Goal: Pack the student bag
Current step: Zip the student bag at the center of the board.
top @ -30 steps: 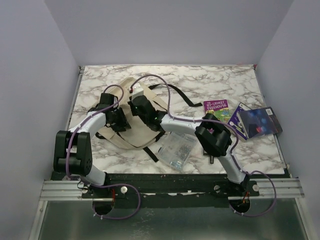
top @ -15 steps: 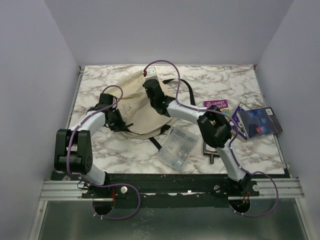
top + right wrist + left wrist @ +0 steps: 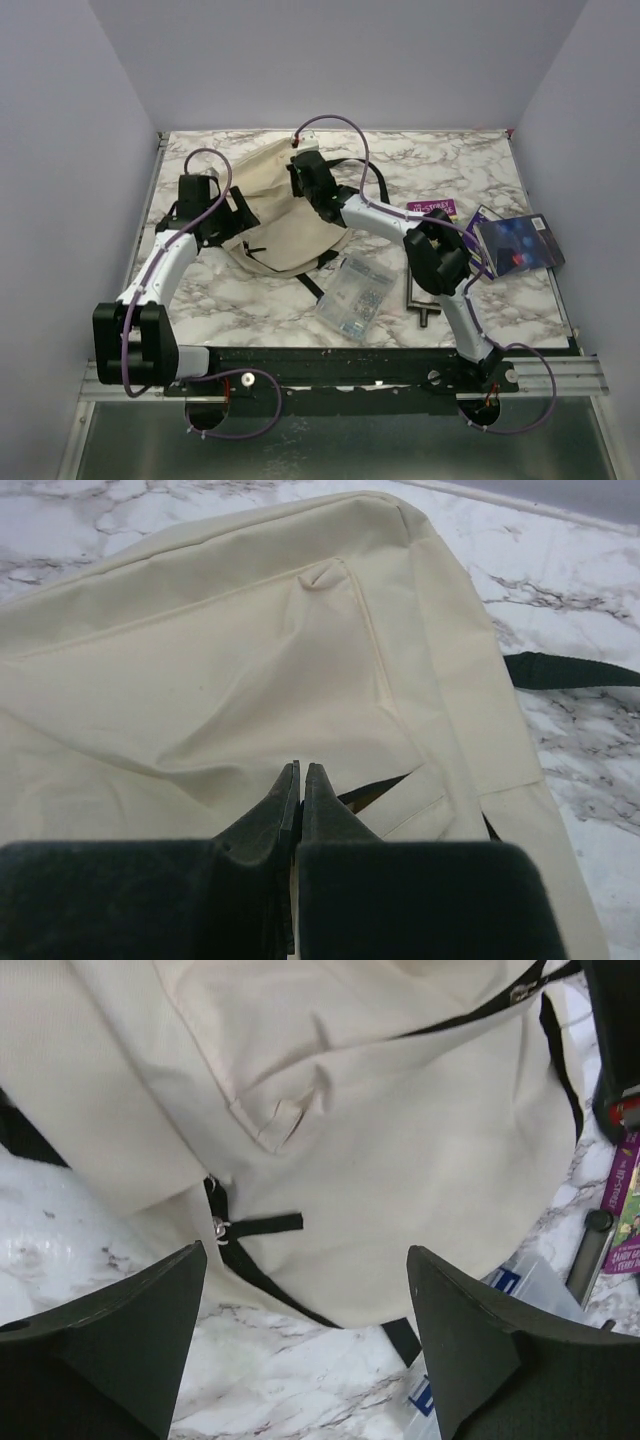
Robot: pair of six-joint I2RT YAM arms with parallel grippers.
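Note:
The student bag [image 3: 285, 215], a cream fabric backpack with black straps, lies front side up at the back middle of the table. My right gripper [image 3: 303, 172] is at the bag's far top edge. In the right wrist view its jaws [image 3: 300, 770] are shut, pinching the bag's fabric [image 3: 200, 680] beside a dark zip gap. My left gripper [image 3: 232, 212] is at the bag's left edge. In the left wrist view it [image 3: 306, 1250] is open and empty, above the marble just off the bag's lower edge [image 3: 400, 1160], near a zip pull [image 3: 218, 1225].
A clear plastic pouch [image 3: 354, 293] lies in front of the bag. A purple book [image 3: 432, 208] and a dark blue book [image 3: 515, 243] lie at the right. A dark metal item [image 3: 420, 300] lies under the right arm. Black straps [image 3: 375, 185] trail behind the bag.
The bag's top part has been pulled toward the back by my right gripper. My left gripper has moved back to the left.

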